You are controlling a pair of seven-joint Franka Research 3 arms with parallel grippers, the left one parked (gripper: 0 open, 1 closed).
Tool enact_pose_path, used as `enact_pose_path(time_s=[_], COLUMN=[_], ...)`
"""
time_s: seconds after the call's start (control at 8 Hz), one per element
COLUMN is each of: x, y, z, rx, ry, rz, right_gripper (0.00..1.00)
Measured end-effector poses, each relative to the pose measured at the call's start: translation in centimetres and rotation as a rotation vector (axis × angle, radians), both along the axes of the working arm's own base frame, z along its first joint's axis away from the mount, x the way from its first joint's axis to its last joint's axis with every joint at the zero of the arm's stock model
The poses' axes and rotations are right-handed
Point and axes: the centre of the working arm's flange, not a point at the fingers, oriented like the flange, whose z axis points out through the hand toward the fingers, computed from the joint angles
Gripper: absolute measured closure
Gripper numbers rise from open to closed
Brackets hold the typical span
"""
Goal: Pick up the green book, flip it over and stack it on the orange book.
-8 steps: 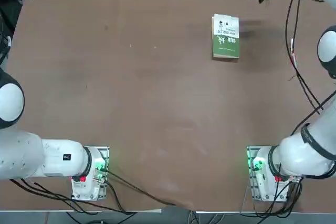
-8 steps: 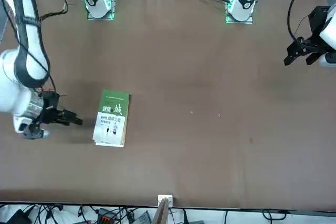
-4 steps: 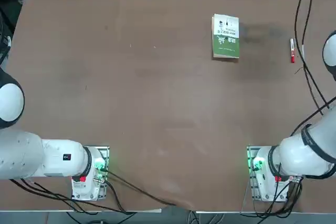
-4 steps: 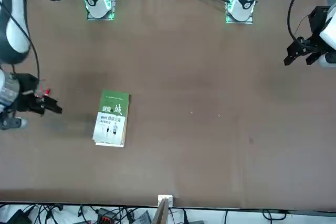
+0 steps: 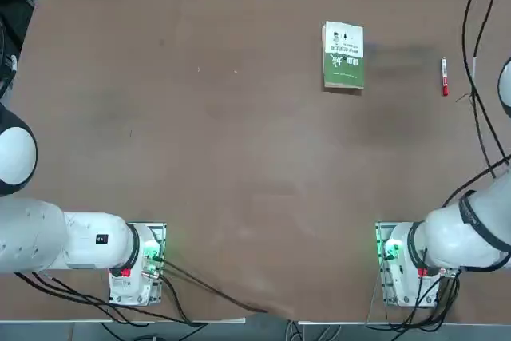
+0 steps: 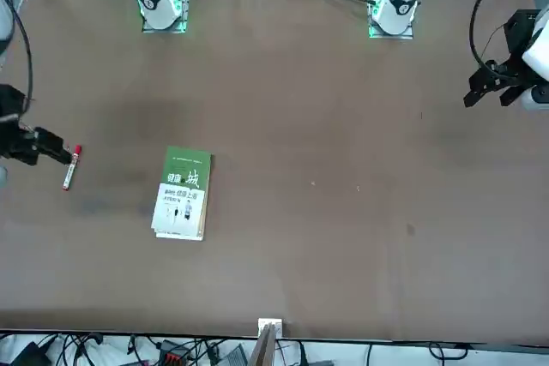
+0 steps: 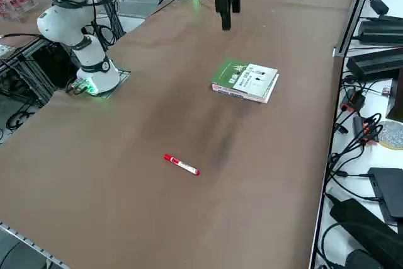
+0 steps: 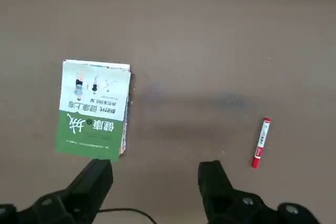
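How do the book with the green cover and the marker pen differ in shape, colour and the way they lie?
The green book is a broad rectangle; the marker is a slim stick. The book's visible cover is green and white; the marker is red and white. Both lie flat on the table.

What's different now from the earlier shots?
The right gripper and its arm have swung farther away from the books, toward the robot's right, fingers open, holding nothing. That uncovered the red-and-white marker in the top view. Nothing was grasped or released. The green book stayed in place, atop the stack.
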Motion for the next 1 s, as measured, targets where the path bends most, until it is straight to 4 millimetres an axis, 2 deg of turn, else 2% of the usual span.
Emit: enact_pose_path(time_s=[0.38, 0.5, 0.75, 1.0], x=[-2.9, -3.9, -5.9, -7.1], y=[-0.7, -1.2, -2.0, -1.9], z=[4.0, 4.7, 5.1, 5.2], rx=[-0.024, -0.025, -0.024, -0.029], ry=[-0.007, -0.006, 0.005, 0.031], rz=[-0.013, -0.021, -0.035, -0.034], right_gripper=[0.00, 0.00, 0.00, 0.00])
